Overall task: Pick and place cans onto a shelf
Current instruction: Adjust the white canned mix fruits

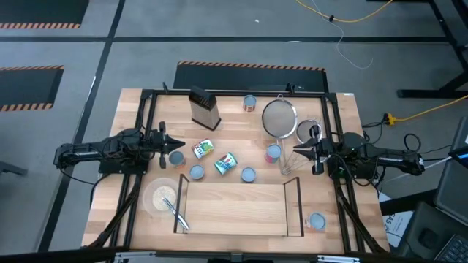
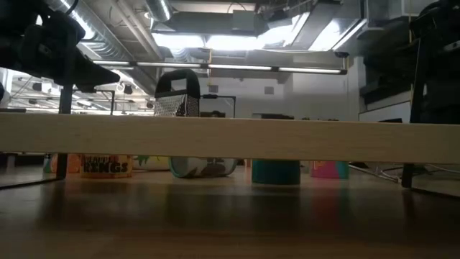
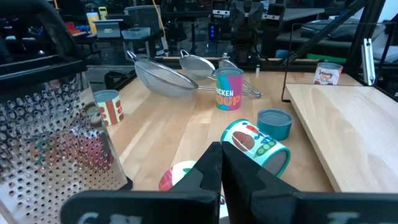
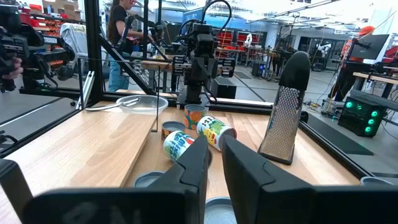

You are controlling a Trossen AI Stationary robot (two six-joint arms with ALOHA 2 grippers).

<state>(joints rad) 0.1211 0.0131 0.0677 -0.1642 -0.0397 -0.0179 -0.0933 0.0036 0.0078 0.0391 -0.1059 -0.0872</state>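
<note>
The pink can [image 3: 229, 89] beside the strainers [image 1: 280, 117] reads "CHICKEN SOUP". In the low view an orange label under the shelf [image 1: 234, 207] ends in "RINGS"; the rest is hidden.

The shelf lies at the desk's [image 1: 344, 146] near edge, its board bare, with black uprights at both short ends. Two cans lie on their sides just behind it: a green-yellow one [image 1: 202, 149] and a teal one [image 1: 225, 163]. Upright cans stand near them [image 1: 197, 172], [image 1: 248, 174], and one [image 1: 176, 158] sits close in front of the left gripper [image 1: 165, 141]. Another [image 1: 250, 104] stands by the far edge near the grater [image 1: 204, 108], and one [image 1: 316, 221] sits at the near right corner, outside the shelf's upright.

Left gripper hovers at the desk's left side, fingers [image 3: 214, 165] pressed together, holding nothing. Right gripper [image 1: 300, 150] hangs at the right side by the strainers, fingers [image 4: 189, 165] nearly closed with a narrow gap, empty.

A bowl [image 1: 161, 196] with a utensil sits left of the shelf.
</note>
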